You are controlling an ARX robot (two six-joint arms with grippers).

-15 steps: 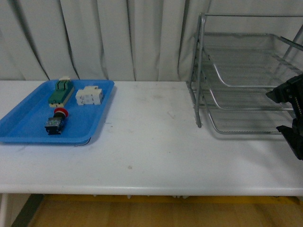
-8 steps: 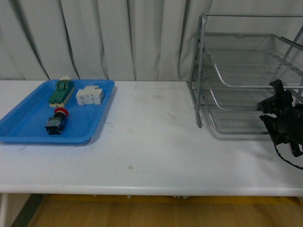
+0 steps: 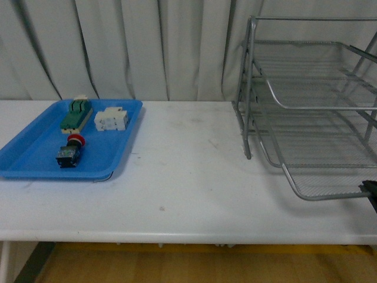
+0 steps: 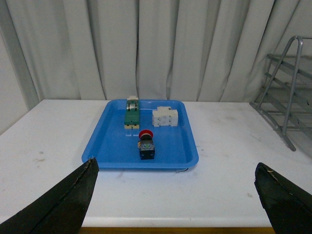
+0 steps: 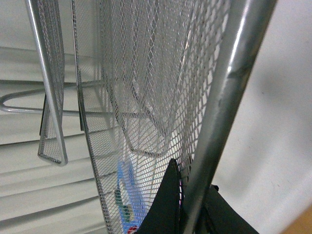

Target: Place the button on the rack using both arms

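Note:
The button (image 3: 70,151), red cap on a black body, lies in the blue tray (image 3: 32,160) at the table's left. From the left wrist view the button (image 4: 146,145) sits beyond my left gripper (image 4: 174,168), which hovers open and empty short of the blue tray (image 4: 114,146). The silver wire rack (image 3: 306,94) stands at the right, its middle tray (image 3: 330,177) drawn out toward the front edge. My right gripper (image 3: 371,193) barely shows at the frame's right edge. In the right wrist view my right gripper (image 5: 187,212) is shut on the rack's rim tube (image 5: 229,97).
A white terminal block (image 3: 111,119) and a green-and-cream component (image 3: 75,114) share the blue tray with the button. Pale curtains hang behind the table. The rack's frame (image 4: 287,107) stands far right of the left gripper. The table's front edge (image 3: 177,236) runs close.
My right gripper has drawn back toward the front right, almost out of the front view. The rack's middle tray slid out with it toward the table's front edge.

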